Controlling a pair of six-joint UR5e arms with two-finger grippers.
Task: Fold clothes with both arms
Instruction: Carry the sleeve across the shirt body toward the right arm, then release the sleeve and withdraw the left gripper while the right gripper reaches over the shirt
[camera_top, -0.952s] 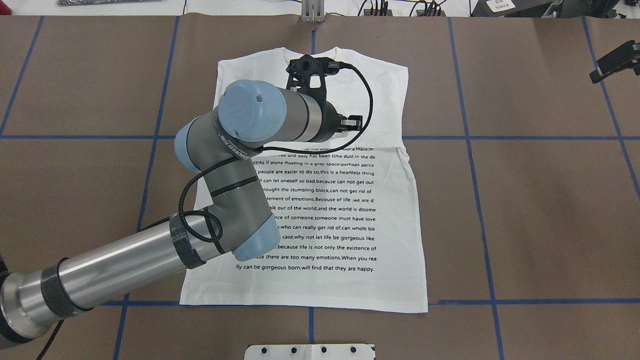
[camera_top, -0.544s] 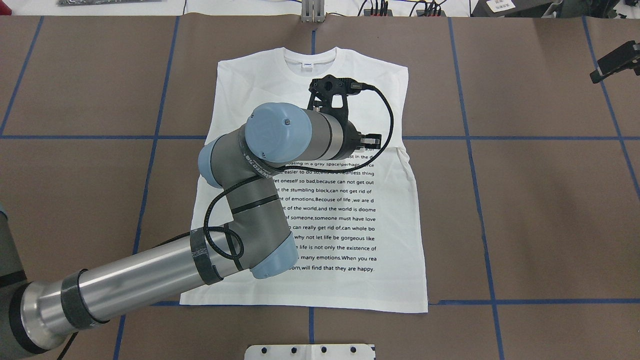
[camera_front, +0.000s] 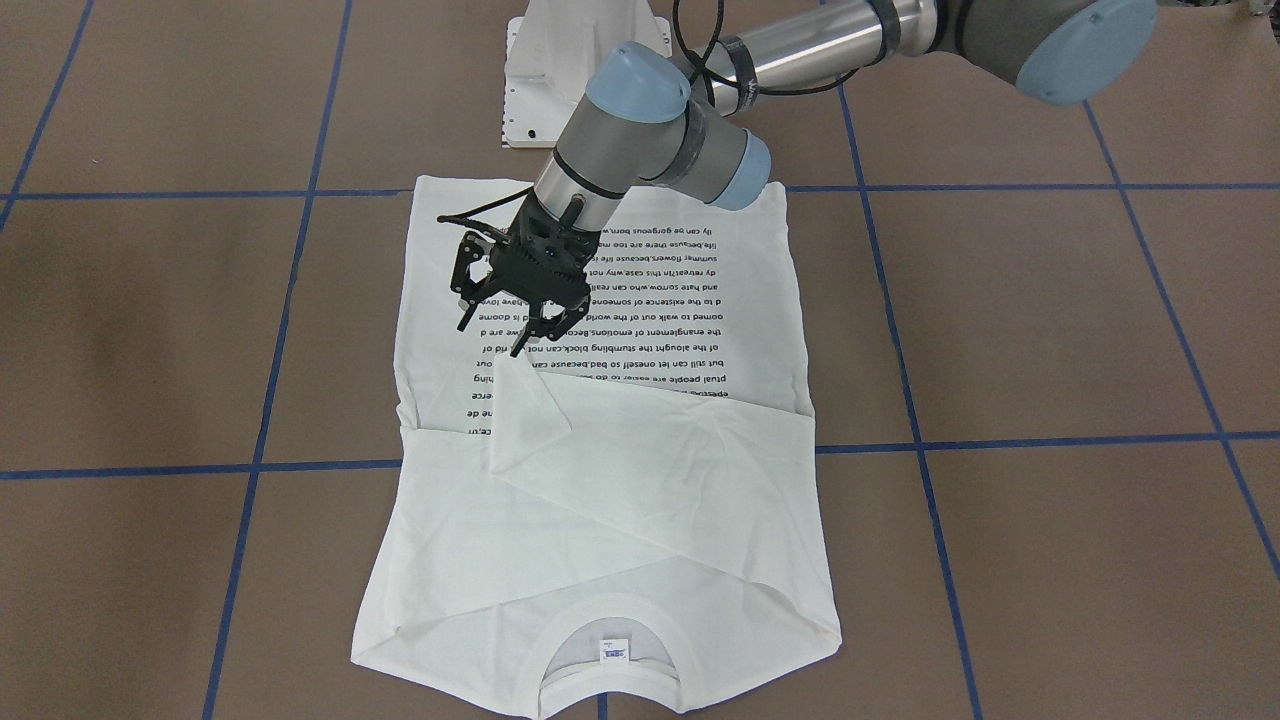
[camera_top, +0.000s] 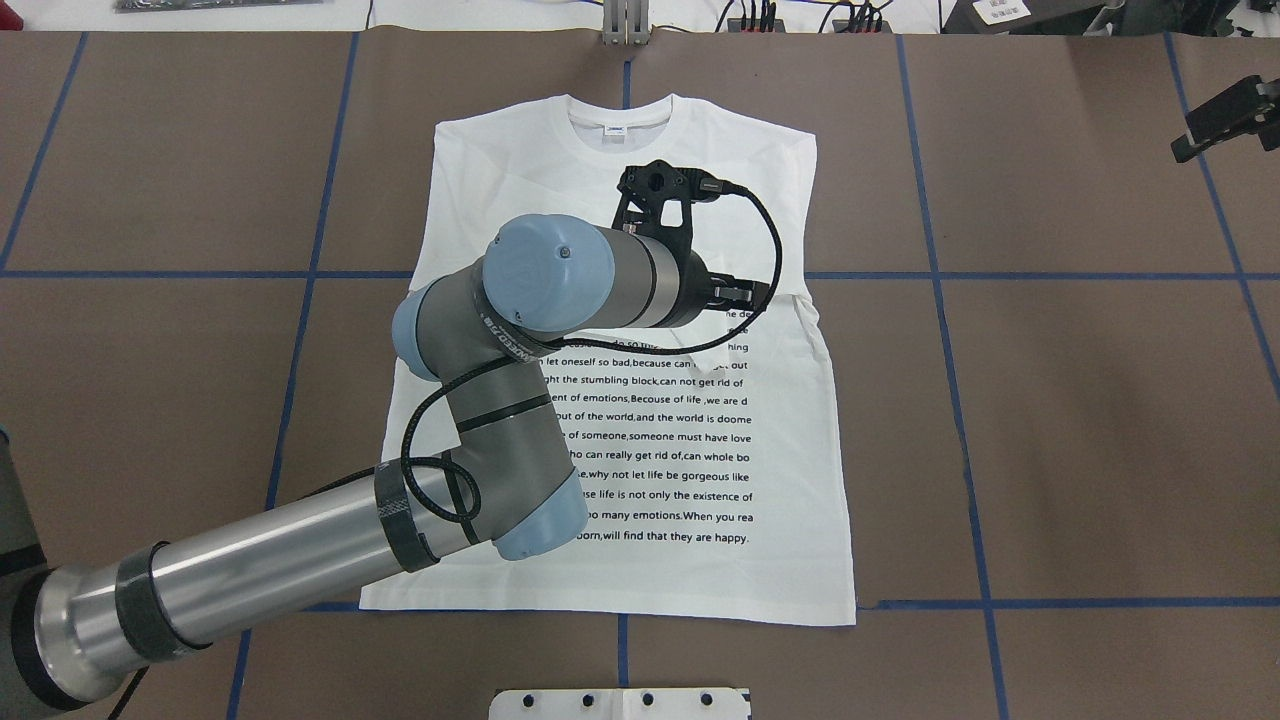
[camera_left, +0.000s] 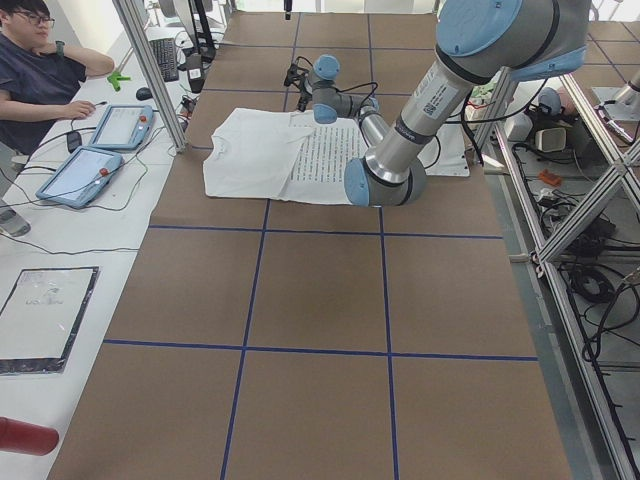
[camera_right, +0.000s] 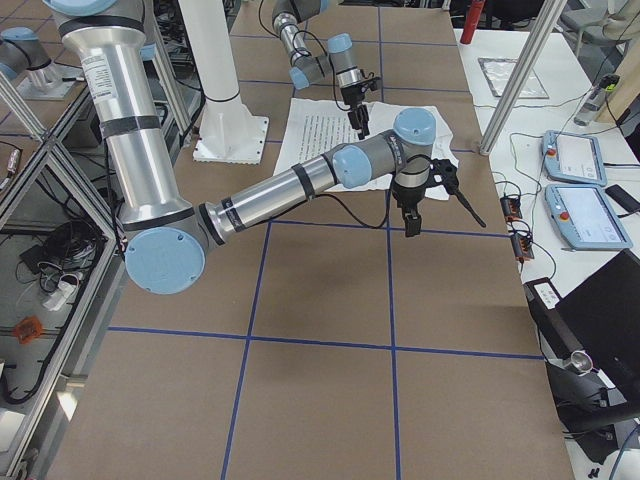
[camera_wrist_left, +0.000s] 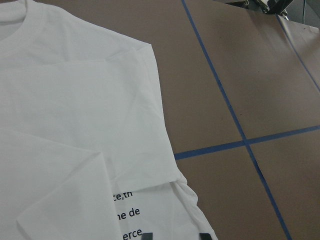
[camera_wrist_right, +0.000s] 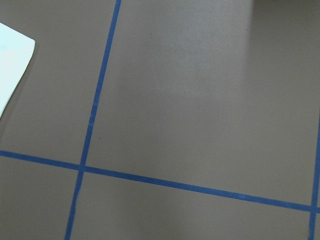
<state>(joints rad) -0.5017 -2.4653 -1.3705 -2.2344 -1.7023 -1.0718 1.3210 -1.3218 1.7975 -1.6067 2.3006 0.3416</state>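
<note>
The white T-shirt (camera_top: 700, 450) lies flat on the brown table, printed text up, collar (camera_top: 620, 115) away from the robot. Both sleeves are folded in across the chest; one cuff (camera_front: 530, 420) lies over the top lines of the text. My left gripper (camera_front: 505, 325) hangs just above the text near that cuff, open and empty; its fingertips (camera_wrist_left: 205, 236) show at the bottom of the left wrist view over the shirt (camera_wrist_left: 75, 125). My right gripper (camera_right: 411, 222) hangs over bare table beyond the shirt's side (camera_wrist_right: 12, 65). It is open.
The white pedestal base (camera_front: 560, 70) stands at the robot's edge of the table. Blue tape lines (camera_top: 940, 275) cross the brown surface. An operator (camera_left: 40, 60) sits by two tablets (camera_left: 90, 170) beyond the far edge, beside metal frame posts (camera_left: 150, 70).
My left gripper moved from near the collar rightward and toward the robot. A sleeve cuff now covers top lines of the text that showed before.
</note>
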